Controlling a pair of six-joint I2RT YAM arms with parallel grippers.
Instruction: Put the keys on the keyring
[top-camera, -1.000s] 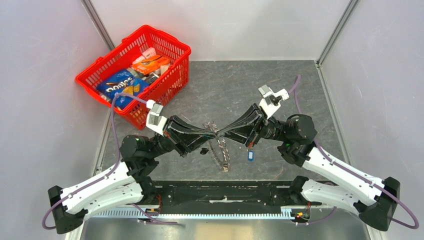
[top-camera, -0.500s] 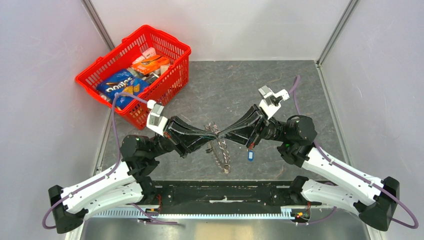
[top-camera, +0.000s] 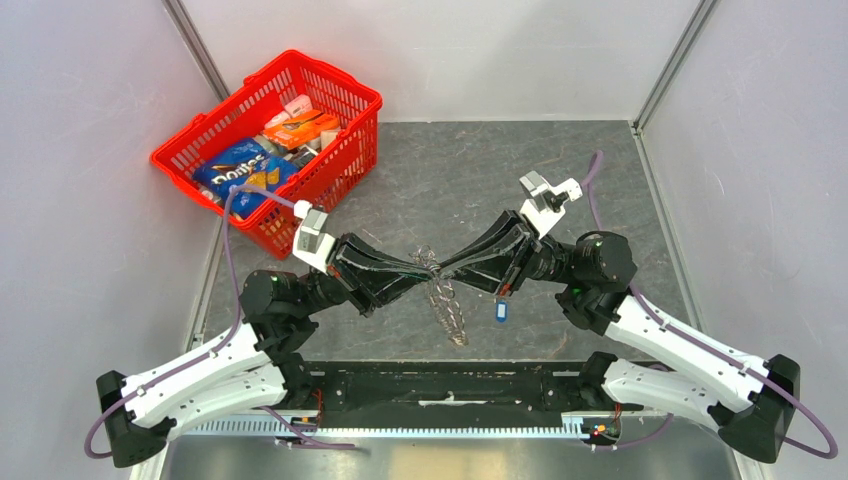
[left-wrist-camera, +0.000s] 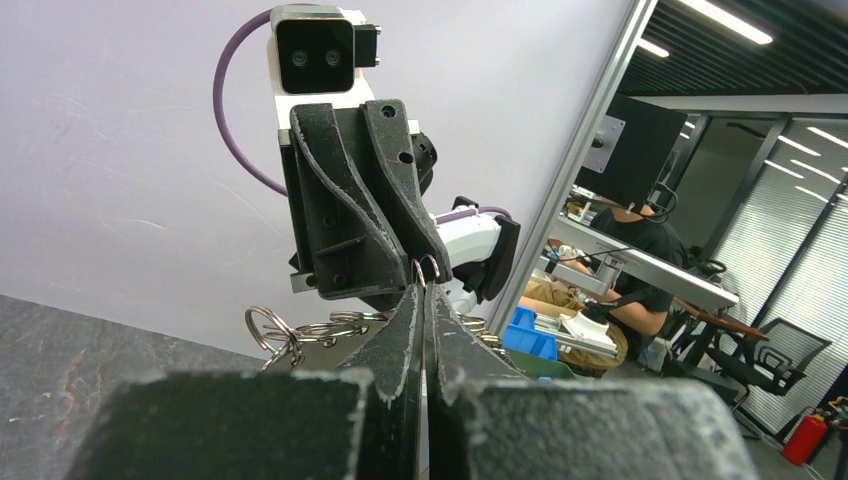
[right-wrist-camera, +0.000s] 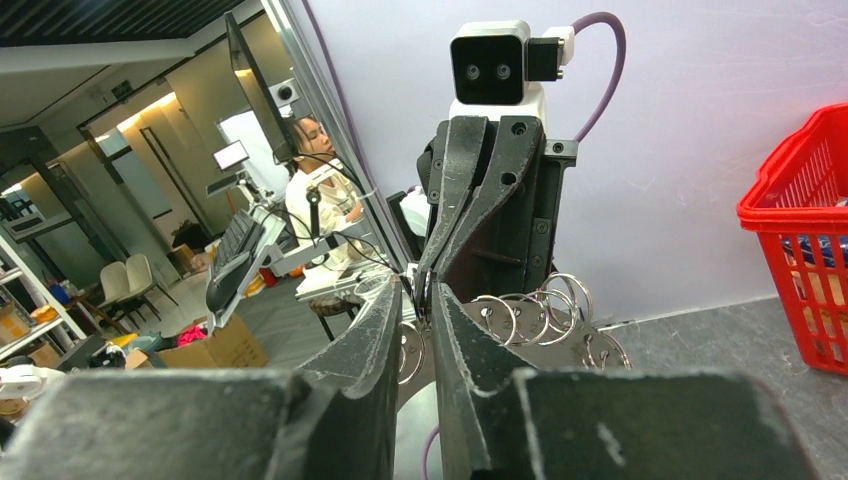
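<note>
Reaching high and inward from either base, forearms nearly level, with left gripper (top-camera: 424, 271) and right gripper (top-camera: 443, 270) meeting tip to tip above the middle of the table (top-camera: 600, 180). On the left, fingers (left-wrist-camera: 405, 330) pressed flat together, pinching the thin wire keyring (left-wrist-camera: 428, 268) at the tips. On the right, fingers (right-wrist-camera: 380, 330) narrowed to a slit, nipping the same wire. Beneath the meeting point, linked metal rings trailing in a silvery string toward the near edge. Tiny blue key (top-camera: 500, 311) just beside the right gripper. Red basket (top-camera: 350, 160) well apart, far left.
</note>
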